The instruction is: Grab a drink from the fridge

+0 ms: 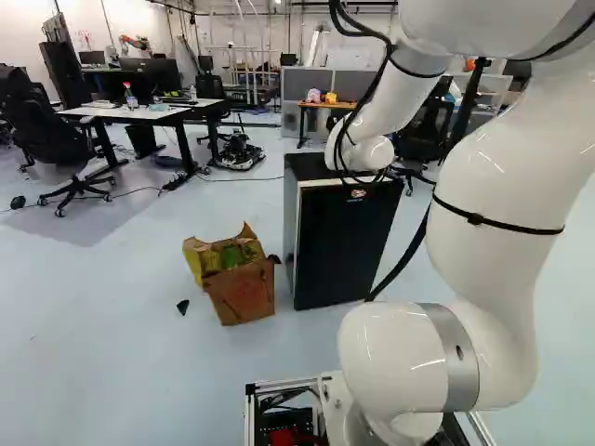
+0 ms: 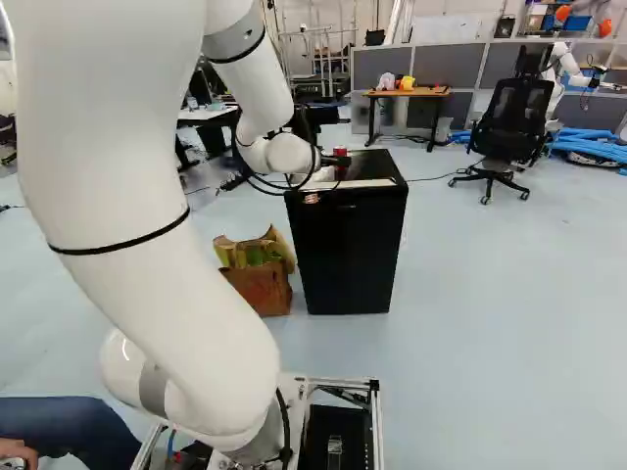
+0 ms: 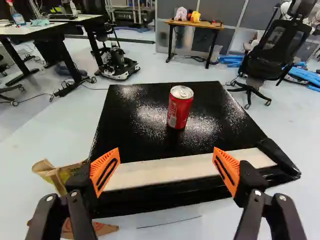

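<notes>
Facing the red can point(image 3: 180, 107), without a grip.
Upright on top of the black fridge point(image 3: 131, 122), at twelve o'clock from the wide-spread, empty tool point(image 3: 166, 152); seemingly lined up, with reaching forward, closing and lifting left to do.

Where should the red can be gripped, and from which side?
Probably around mid-height of the red can, one finger on each side, coming in low from the near edge of the black fridge, which the open gripper faces. The can stands upright, its round wall straight and free all around.
</notes>
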